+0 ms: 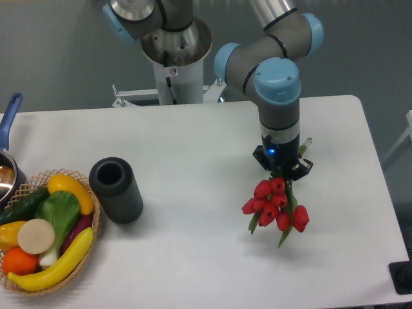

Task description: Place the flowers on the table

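Note:
The flowers (275,206), a small bunch of red tulip buds with green leaves, hang below my gripper (283,171) over the right part of the white table (193,141). The buds point toward the table's front edge. The stem ends stick out past the gripper's fingers, on the back right side; the fingers are closed on the stems. I cannot tell whether the buds touch the tabletop.
A black cylinder (116,190) stands left of centre. A wicker basket (45,232) of fruit and vegetables sits at the front left edge. A pot with a blue handle (9,138) is at the far left. The robot base (174,58) stands behind the table.

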Robot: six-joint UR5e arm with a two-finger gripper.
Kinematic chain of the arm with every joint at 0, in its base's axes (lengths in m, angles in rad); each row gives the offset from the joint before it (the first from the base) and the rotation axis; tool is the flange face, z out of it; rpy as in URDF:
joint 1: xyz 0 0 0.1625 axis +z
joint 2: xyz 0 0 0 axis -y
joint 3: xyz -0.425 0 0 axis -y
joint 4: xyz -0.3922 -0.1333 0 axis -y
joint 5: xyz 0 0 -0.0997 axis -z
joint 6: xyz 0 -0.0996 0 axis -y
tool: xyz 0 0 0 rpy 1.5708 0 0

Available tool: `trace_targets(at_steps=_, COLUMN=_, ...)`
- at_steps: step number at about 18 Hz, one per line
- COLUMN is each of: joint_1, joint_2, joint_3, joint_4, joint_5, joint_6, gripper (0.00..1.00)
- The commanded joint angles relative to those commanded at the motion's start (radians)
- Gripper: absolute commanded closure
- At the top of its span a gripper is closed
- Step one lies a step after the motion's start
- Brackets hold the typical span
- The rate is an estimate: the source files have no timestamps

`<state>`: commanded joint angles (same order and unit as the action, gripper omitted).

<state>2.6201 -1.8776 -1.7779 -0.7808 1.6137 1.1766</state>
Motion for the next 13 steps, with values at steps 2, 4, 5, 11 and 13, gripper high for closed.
trace_targets(at_steps=2, joint_1=-0.002, joint_2=-0.002, joint_3=-0.002, joint_4=0.002, joint_5=-0.002, joint_6=-0.003, gripper=0.98)
trace_targets(at_steps=4, joint_1=-0.008, joint_2=-0.021, joint_3=0.0, joint_4=0.003, joint_5=-0.009, joint_6=-0.008, gripper=0.97)
trace_targets(at_steps=5, joint_1=-0.009, joint_2=-0.029, joint_3=-0.002, joint_4=0.006, joint_5=-0.006, joint_6=-0.008, gripper=0.95)
trace_targets(at_steps=11, joint_1=-0.028, joint_2=-0.08, joint_3=0.0, joint_4=0.011, joint_5=-0.014, joint_6=0.002, gripper=0.67)
trace_targets(at_steps=13, joint_1=-0.029, joint_2=-0.098, joint_3=0.0, joint_4=0.012, joint_5=-0.017, joint_6=0.002, gripper=0.32)
